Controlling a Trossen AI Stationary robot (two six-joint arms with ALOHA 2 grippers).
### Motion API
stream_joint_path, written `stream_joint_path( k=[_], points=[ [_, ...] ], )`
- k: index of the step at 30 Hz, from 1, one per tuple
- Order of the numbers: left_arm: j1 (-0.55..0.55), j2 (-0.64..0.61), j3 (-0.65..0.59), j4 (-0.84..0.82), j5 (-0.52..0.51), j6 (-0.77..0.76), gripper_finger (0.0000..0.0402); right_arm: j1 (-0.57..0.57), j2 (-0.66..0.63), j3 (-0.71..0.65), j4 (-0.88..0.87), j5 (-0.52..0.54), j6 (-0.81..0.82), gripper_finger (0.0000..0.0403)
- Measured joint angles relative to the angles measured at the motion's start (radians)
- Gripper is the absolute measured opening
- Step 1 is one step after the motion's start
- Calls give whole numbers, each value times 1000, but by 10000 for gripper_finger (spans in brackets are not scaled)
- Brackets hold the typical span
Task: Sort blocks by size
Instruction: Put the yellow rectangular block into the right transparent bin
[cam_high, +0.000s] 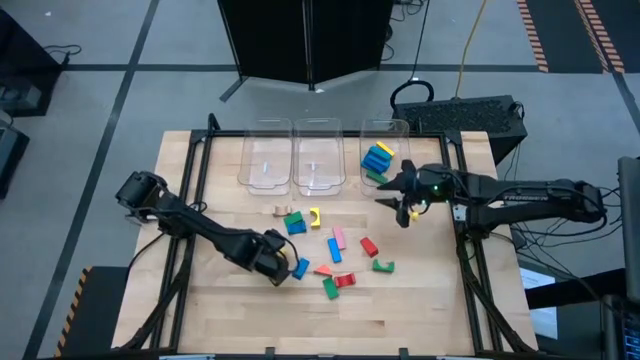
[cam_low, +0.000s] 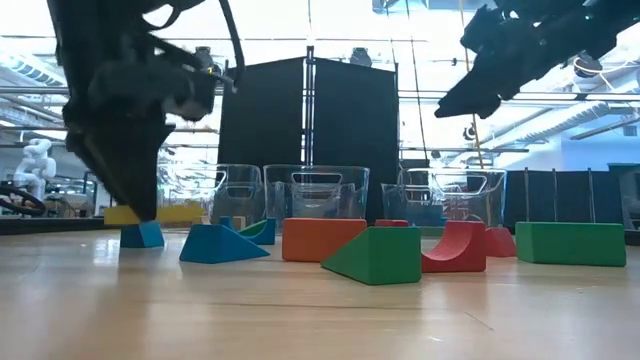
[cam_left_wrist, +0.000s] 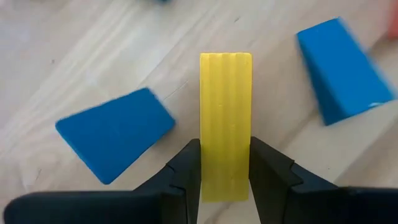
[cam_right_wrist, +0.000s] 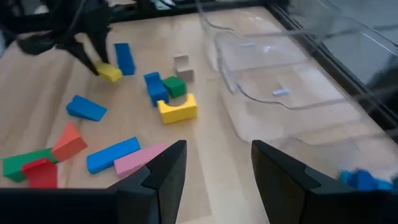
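Note:
A long yellow ribbed block (cam_left_wrist: 226, 93) sits between the fingers of my left gripper (cam_left_wrist: 225, 146), which is shut on it near the table's front left (cam_high: 277, 262). A blue wedge (cam_left_wrist: 115, 140) and another blue block (cam_left_wrist: 342, 68) lie on the wood on either side of it. More blocks in blue, green, red, pink and yellow lie scattered at mid-table (cam_high: 335, 250). My right gripper (cam_right_wrist: 217, 155) (cam_high: 398, 208) hovers open with nothing between its fingers, high beside the right bin. My left gripper pinches the yellow block's two long sides (cam_left_wrist: 225, 162) between its two fingers, near one end. The fingers (cam_left_wrist: 186, 171) come steeply from above and lie across the block. I cannot tell whether the block is clear of the table.
Three clear bins stand in a row at the table's far edge (cam_high: 265, 160) (cam_high: 318, 160) (cam_high: 385, 130); the right one holds blue, yellow and green blocks (cam_high: 378, 158). A black frame rail runs along the table's sides (cam_high: 195, 170).

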Motion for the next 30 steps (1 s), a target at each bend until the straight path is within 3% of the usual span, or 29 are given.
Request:
stream_joint_path(
  k=[10,16,22,30],
  points=[
    [63,-27,0,257,19,256,103,154,266,0,316,-6,-192,169],
    [128,-27,0,381,146,420,103,248,418,0,474,-5,-400,169],
    [195,-27,0,459,250,540,103,313,487,0,588,-5,-586,169],
    [270,-27,0,554,370,644,103,340,539,0,663,-5,-681,169]
  ],
)
